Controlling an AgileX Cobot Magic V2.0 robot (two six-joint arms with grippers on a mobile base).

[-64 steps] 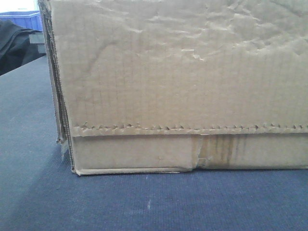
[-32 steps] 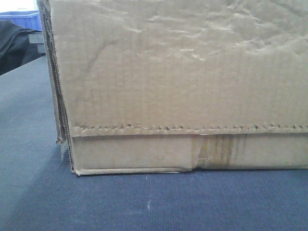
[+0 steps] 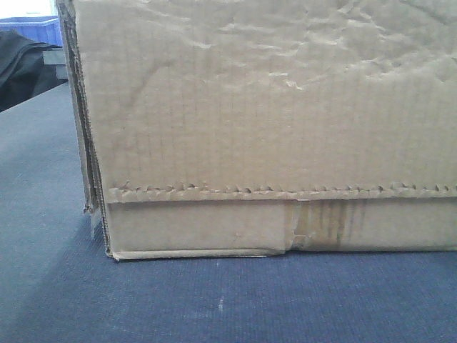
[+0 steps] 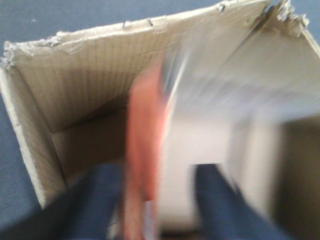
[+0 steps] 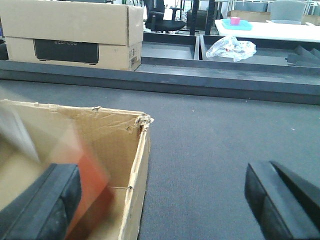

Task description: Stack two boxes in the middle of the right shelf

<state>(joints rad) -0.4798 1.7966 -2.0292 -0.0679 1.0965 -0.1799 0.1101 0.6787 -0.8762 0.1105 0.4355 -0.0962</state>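
Creased brown box (image 3: 271,107), perforated line (image 3: 285,191), tape strip (image 3: 325,223)

We judge this to be an office-type workroom, probably a test lab, not a home. In the right wrist view, swivel office chairs (image 5: 162,15) stand at upper centre and a white table (image 5: 270,31) at upper right. A printed carton (image 5: 75,35) sits at upper left. A broad, dark, felt-like worktop (image 5: 210,140) fills the middle. A blue plastic bin (image 3: 32,30) shows at the front view's upper left.
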